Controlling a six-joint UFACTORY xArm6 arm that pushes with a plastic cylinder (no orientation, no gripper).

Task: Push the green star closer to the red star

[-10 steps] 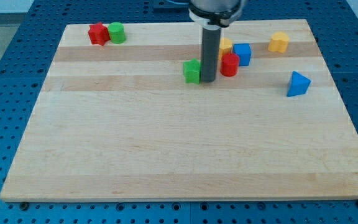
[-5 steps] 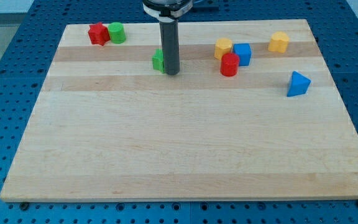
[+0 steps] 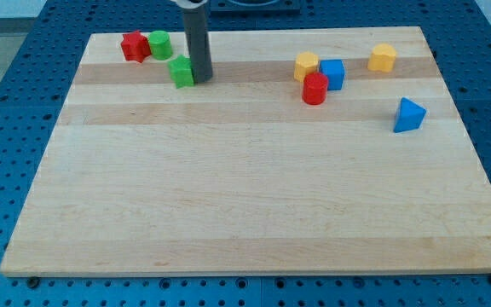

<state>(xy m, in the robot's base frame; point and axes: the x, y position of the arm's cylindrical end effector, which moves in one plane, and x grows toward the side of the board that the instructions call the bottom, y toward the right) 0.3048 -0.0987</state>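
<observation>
- Far up at the view's top left: red star (image 3: 134,46), close to the top edge of the wooden board (image 3: 245,205).
- Right beside it, touching on the right: green round block (image 3: 160,44).
- A little lower and to the right: green star (image 3: 181,71), near the green round block but not touching it, and near the red star too.
- Pressed against the right side of the green star: my tip (image 3: 199,80), at the bottom of the dark rod coming down from the view's top.
- No claw here, only a plain rod, so nothing held and nothing to open or close.
- Further right, well apart from the rod: yellow block (image 3: 306,65), six-sided as far as can be made out.
- Just below it and touching: red round block (image 3: 314,89).
- Next to both, on the right: blue cube (image 3: 332,74), touching the yellow block and the red round block.
- Up near the top right: second yellow block (image 3: 382,57), alone.
- Lowest and furthest right: blue triangle block (image 3: 408,115), alone too.
</observation>
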